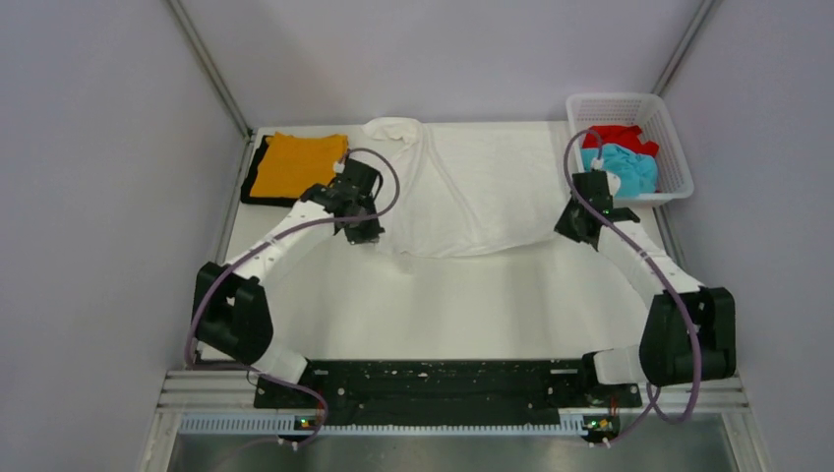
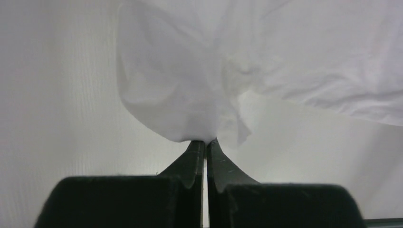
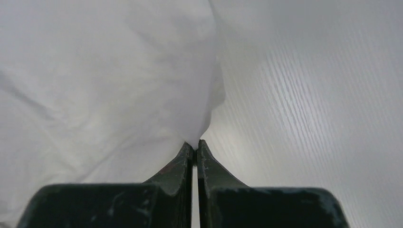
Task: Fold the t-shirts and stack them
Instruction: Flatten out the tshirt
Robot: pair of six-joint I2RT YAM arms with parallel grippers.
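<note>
On table (image 1: 443, 305), white t-shirt (image 1: 477, 187), edges pinched in left tool (image 2: 206, 142), right tool (image 3: 195, 143)

Soft even light, blurred wrist foregrounds

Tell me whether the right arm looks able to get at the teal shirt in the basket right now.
Probably not yet. The right hand is shut on an edge of the white shirt, so it is occupied. The teal shirt lies close by in the open-topped basket.
</note>
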